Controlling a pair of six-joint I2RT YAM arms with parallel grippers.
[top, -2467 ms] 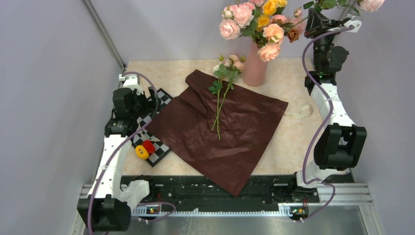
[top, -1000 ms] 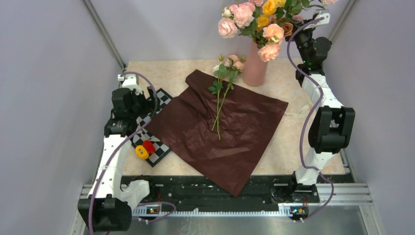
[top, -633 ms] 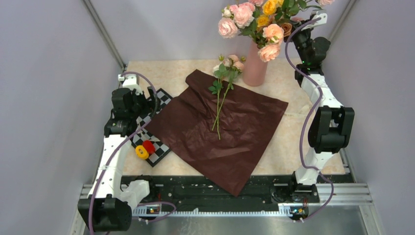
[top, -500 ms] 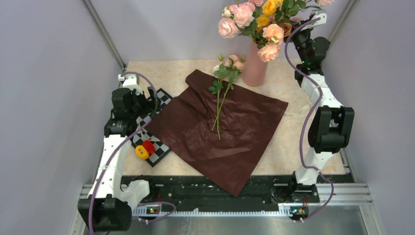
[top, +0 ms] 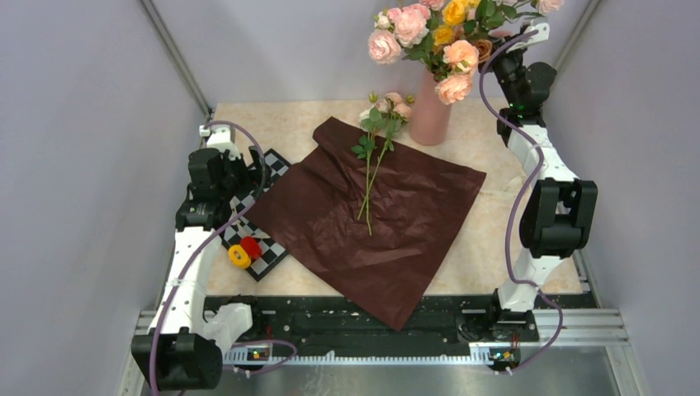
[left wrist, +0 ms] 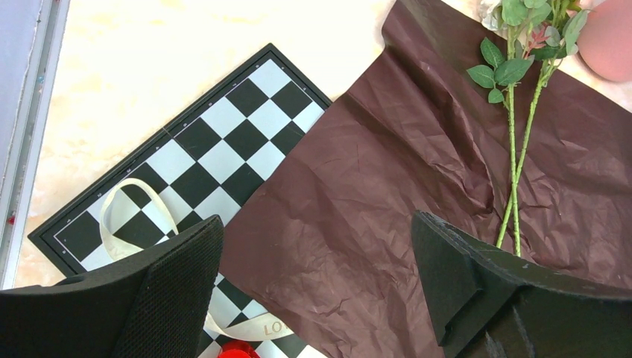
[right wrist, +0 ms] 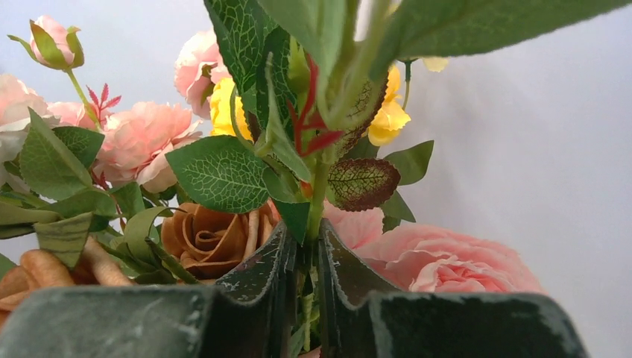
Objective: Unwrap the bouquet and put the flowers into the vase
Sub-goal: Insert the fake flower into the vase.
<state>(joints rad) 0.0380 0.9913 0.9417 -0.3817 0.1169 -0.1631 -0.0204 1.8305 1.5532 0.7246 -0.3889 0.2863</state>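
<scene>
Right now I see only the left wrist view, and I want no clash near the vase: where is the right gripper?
Observer: The right gripper is raised at the far right, in among the roses that stand in the vase.
Operator: Is it holding anything?
Observer: The right wrist view shows a green stem between its narrow jaws; whether they pinch it I cannot tell.
Operator: Where do the heads of my two stems lie?
Observer: The flowers have their heads just past the far edge of the paper, left of the vase.
</scene>
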